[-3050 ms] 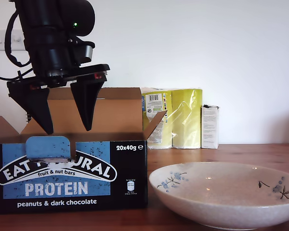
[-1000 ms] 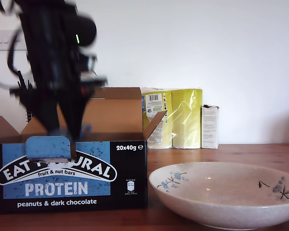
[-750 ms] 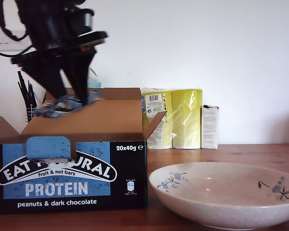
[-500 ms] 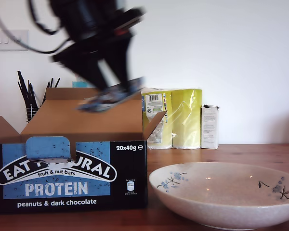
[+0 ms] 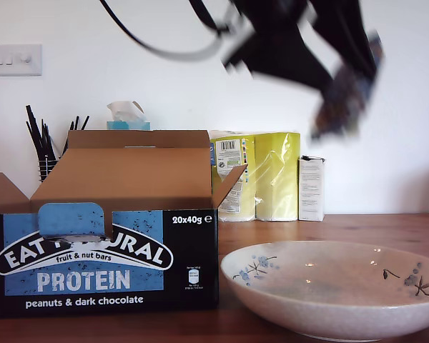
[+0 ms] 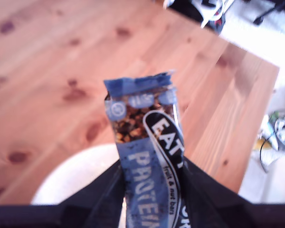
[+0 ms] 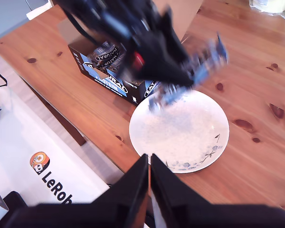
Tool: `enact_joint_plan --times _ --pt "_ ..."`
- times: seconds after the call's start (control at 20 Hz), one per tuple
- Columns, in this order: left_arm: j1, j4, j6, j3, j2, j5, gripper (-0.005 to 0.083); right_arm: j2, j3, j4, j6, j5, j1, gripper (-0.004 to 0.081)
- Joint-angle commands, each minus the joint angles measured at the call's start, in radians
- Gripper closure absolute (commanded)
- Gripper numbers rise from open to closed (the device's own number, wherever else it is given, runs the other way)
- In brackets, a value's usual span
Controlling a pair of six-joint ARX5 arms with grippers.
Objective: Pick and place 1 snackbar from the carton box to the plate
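Item 1: my first gripper (image 6: 149, 190), jaws clamped on the snackbar (image 6: 149, 156), blue wrapper w/ a clear window, held in the air above the plate (image 5: 329, 314); both blurred high at the exterior view's right. Item 2: my second gripper (image 7: 149, 164), fingers pressed together w/ nothing between, high over the plate's near rim. Item 3: carton box (image 5: 107, 268), flaps up, on wooden table (image 5: 343, 225) at the exterior view's left, just beside plate.
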Motion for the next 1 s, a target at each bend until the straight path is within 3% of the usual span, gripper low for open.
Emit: enact_joint_plan --times 0.0,0.3,0.7,0.85,0.95 --pt "-0.011 0.016 0.005 -0.018 0.086 0.003 0.0598 -0.021 -0.001 0.002 0.007 0.001 0.004 0.0783" --pt "-0.021 0.013 0.032 -0.018 0.236 -0.019 0.0598 -0.031 -0.001 0.001 0.008 0.001 0.004 0.0783" --pt "-0.019 -0.026 0.051 -0.018 0.249 -0.054 0.0581 -0.031 -0.001 0.002 0.008 0.000 0.004 0.0783" --pt "-0.019 -0.025 0.057 -0.018 0.249 -0.079 0.0393 -0.031 -0.001 0.002 0.008 0.000 0.004 0.0783" --pt "-0.019 -0.013 0.087 -0.018 0.249 -0.084 0.0349 -0.031 -0.001 0.002 0.008 0.000 0.004 0.0783"
